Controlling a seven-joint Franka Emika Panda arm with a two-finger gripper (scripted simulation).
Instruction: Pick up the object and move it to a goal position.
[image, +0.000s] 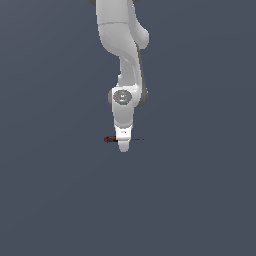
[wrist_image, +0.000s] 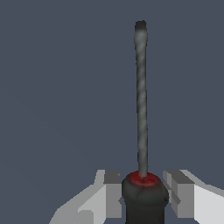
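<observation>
The object is a tiny screwdriver (image: 109, 139) with a red-and-black handle and a thin dark shaft. In the exterior view it lies level, with its handle toward the exterior view's left and its shaft toward the right, crossing behind my gripper (image: 123, 145). The gripper points straight down over it. In the wrist view the handle (wrist_image: 144, 197) sits between my two fingers (wrist_image: 111, 192), which press against it on both sides. The shaft (wrist_image: 141, 96) runs away from the gripper (wrist_image: 143, 199). The part of the tool between the fingers is hidden in the exterior view.
A flat, plain dark grey surface (image: 60, 200) fills both views. The white arm (image: 122, 60) comes down from the top middle of the exterior view. No other objects or marks show.
</observation>
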